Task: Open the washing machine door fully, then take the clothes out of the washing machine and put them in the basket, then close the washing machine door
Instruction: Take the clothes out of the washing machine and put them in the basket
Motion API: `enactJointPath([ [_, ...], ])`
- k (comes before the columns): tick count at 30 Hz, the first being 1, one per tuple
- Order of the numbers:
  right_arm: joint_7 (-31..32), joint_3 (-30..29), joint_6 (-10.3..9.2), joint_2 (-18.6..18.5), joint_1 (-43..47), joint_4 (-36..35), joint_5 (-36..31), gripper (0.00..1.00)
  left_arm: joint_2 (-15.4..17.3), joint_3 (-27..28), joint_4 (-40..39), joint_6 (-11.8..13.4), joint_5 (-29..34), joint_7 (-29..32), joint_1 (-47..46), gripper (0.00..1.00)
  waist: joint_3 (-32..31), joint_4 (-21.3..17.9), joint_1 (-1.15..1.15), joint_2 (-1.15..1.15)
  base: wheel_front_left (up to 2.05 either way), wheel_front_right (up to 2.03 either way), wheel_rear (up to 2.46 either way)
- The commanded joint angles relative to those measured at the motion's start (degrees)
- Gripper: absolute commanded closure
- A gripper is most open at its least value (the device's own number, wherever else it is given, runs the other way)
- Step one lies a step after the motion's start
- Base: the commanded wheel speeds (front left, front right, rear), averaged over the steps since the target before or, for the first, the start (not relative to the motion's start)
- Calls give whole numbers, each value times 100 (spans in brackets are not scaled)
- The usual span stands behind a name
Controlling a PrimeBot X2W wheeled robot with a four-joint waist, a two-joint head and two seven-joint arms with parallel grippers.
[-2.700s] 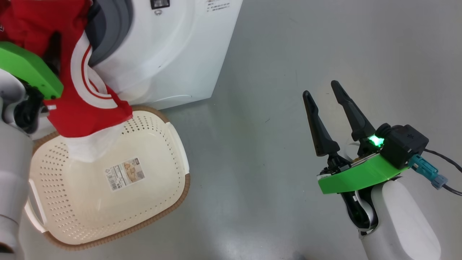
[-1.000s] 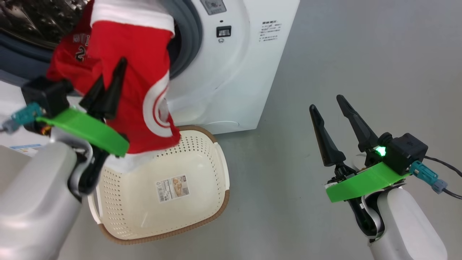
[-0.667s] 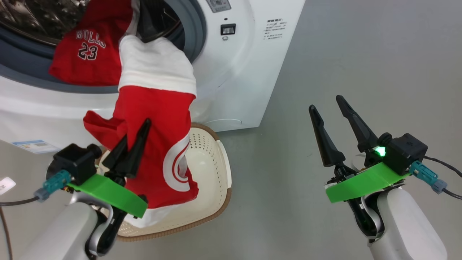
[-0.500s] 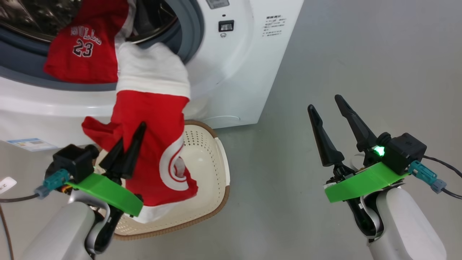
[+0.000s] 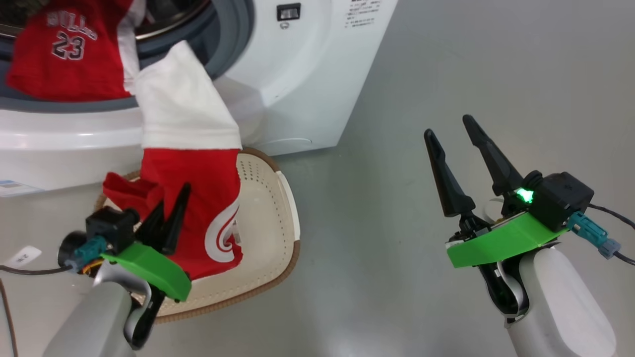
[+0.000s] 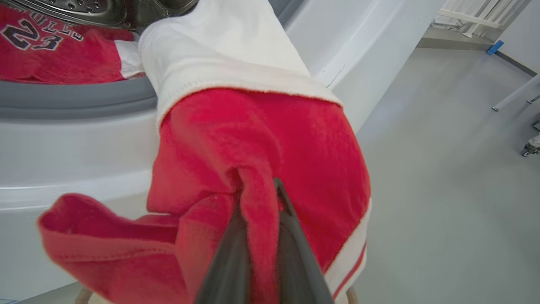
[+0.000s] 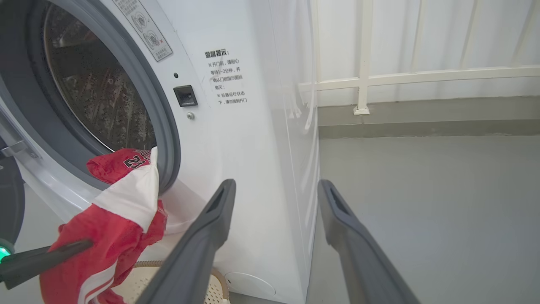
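Observation:
The white washing machine point(image 5: 297, 89) stands at the top left, its mouth open. The red "BULLS 23" jersey point(image 5: 64, 54) hangs over the grey seal. Red white-striped shorts point(image 5: 198, 198) stretch from the drum's mouth down over the cream basket point(image 5: 285, 233), their wide white band point(image 5: 183, 114) uppermost. My left gripper point(image 5: 173, 196) is shut on a fold of the shorts point(image 6: 253, 139), above the basket's left side. Far to the right, my right gripper point(image 5: 446, 124) is open over bare floor with nothing between its fingers. A black sliver by the hinge looks like the door point(image 7: 8, 202), swung open.
Grey floor point(image 5: 446, 59) spreads to the right of the machine and the basket. A white railing point(image 7: 400, 76) and a low kerb run behind the machine. A cable trails on the floor at the lower left point(image 5: 25, 270).
My left gripper has come back from the drum's mouth with the shorts, which now hang over the basket. The head camera has shifted too. The right arm has stayed put.

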Motion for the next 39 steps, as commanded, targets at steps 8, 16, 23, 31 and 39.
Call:
enactJointPath([
  [8,-26,135,9,42,-95,-211,-63,0,60,-185,913,-18,-187,-70,-321,100,399,-193,0,0,0,0,0],
  [16,-26,151,9,55,-192,-239,-104,0,-38,-574,1888,-19,-451,-70,-616,100,628,-335,0,0,0,0,0],
  [23,-26,149,9,93,-206,-258,-121,0,-115,-1097,2778,-19,-998,-70,-799,100,722,-487,0,0,0,0,0],
  [31,-26,116,9,150,-195,-268,-149,0,-60,-1506,3053,-19,-1498,-70,-1030,1,806,-482,0,0,0,0,0],
  [39,-26,160,9,152,-221,-167,-122,0,-74,-1797,3037,-19,-1740,-70,-1090,0,580,-321,0,0,0,0,0],
])
